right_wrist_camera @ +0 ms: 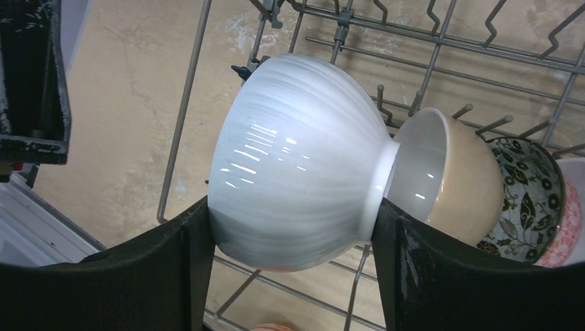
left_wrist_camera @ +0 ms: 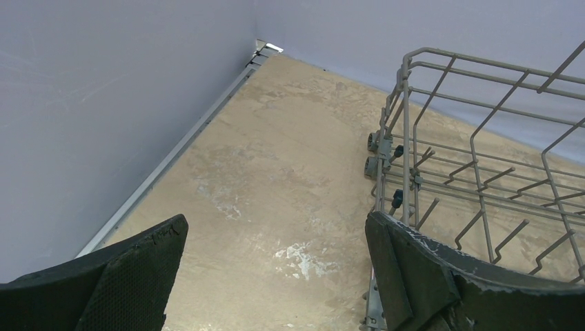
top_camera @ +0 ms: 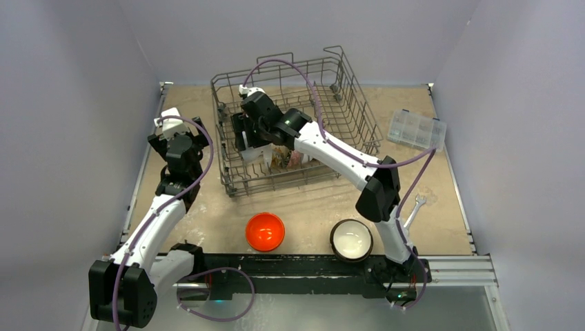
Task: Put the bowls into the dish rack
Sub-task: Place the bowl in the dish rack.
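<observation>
Sideways, white bowl (right_wrist_camera: 296, 165) in right gripper (right_wrist_camera: 291, 227) — foot apparently against tan bowl (right_wrist_camera: 459, 176).

Colours noted:
- White bowl (right_wrist_camera: 296, 158): glossy white, fine ribbed lines down the outside.
- Tan bowl (right_wrist_camera: 448, 172): pale tan outside, white inside.
- Leaf bowl (right_wrist_camera: 528, 200): black leaves on white.
- Pink bowl (right_wrist_camera: 569, 231): pink-red pattern on white; only its edge shows.
- Orange bowl (top_camera: 265, 231): plain bright orange-red.
- Dark bowl (top_camera: 352, 240): dark outside, cream inside.
- Dish rack (top_camera: 345, 110): dark grey wire.
- Tabletop (top_camera: 310, 207): mottled sandy tan with pale patches.
- Plastic box (top_camera: 416, 129): clear.
- Left tool (left_wrist_camera: 272, 231) and right tool (right_wrist_camera: 290, 221): black; the left one's edges are scuffed whitish.
- Cable (top_camera: 276, 61): purple.
</observation>
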### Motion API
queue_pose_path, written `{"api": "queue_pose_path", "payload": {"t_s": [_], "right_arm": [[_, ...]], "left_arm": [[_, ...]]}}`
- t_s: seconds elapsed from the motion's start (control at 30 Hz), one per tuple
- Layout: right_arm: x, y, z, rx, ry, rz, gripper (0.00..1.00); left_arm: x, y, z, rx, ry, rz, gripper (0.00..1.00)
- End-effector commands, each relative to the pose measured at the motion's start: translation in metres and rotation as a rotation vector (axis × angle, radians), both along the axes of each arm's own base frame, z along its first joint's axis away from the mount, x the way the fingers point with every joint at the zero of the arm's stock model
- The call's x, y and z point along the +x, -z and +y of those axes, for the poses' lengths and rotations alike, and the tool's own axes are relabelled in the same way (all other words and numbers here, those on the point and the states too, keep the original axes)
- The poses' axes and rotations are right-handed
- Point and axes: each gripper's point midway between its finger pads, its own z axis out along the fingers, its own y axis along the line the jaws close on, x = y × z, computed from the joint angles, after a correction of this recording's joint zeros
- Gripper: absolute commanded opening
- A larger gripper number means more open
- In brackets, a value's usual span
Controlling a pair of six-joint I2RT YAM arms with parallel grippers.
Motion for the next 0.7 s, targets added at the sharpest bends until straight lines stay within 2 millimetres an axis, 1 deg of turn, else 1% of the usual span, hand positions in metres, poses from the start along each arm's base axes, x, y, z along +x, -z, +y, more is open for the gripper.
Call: {"api": "queue_pose_path", "payload": {"t_s": [0.0, 0.1, 0.2, 0.43, 0.6, 0.67], "right_arm": [[0.008, -0.012, 0.016, 0.069, 0.014, -0.029, 0.00], [0.011, 0.001, 0.011, 0.027, 0.041, -0.024, 0.00], [0.015, 0.010, 0.007, -0.003, 0.069, -0.026, 0.00], [0.020, 0.021, 0.004, -0.036, 0.097, -0.022, 0.00], [0.019, 0.034, 0.006, -0.057, 0.082, -0.002, 0.00], [0.014, 0.041, 0.008, -0.062, 0.062, 0.022, 0.00]], "left_arm": [[0.001, -0.010, 0.001, 0.000, 0.001, -0.041, 0.99], [0.000, -0.009, 0.002, 0.001, -0.001, -0.040, 0.99], [0.001, -0.010, 0.002, 0.001, -0.001, -0.042, 0.99], [0.000, -0.011, 0.002, 0.004, -0.003, -0.043, 0.99], [0.000, -0.010, 0.002, 0.005, -0.003, -0.043, 0.99], [0.000, -0.010, 0.002, 0.005, -0.003, -0.043, 0.99]]}}
